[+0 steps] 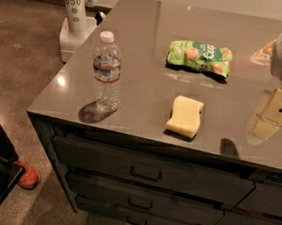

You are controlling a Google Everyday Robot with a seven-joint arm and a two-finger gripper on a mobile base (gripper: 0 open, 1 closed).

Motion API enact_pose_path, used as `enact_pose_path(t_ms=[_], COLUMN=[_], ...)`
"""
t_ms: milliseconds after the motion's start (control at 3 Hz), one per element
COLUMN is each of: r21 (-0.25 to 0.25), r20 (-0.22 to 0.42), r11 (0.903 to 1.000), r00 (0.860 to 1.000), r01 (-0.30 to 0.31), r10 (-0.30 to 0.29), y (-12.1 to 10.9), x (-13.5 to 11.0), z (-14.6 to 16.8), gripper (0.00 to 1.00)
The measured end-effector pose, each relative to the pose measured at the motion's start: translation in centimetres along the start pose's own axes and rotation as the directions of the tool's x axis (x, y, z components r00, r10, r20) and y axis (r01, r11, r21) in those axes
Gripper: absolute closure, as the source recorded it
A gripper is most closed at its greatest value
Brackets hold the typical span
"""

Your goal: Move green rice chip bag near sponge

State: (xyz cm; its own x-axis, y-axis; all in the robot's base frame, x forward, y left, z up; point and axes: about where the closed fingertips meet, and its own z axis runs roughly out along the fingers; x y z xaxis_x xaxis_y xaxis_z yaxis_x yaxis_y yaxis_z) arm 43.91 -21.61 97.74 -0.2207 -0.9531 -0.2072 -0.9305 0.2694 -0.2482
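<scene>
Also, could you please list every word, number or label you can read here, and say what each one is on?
"850": on the white post beyond the table, at its far-left corner.
White lettering on the green rice chip bag: too blurred to read.
Label on the water bottle: too small to read.
No text shows on the sponge, nor on the gripper at the picture's right edge, above the table.
</scene>
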Motion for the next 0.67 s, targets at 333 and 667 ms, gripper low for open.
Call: enact_pose_path(t_ms=[333,667], r21=[0.000,-0.009], r20=[0.000,0.039], r11=[1.0000,0.9998], r00=[1.000,0.999], r01=[0.000,0.016], r10=[0.000,-0.015], y=[0.0,-2.3], x=[0.0,-1.6], z=[0.0,0.8], gripper=[0.00,0.00])
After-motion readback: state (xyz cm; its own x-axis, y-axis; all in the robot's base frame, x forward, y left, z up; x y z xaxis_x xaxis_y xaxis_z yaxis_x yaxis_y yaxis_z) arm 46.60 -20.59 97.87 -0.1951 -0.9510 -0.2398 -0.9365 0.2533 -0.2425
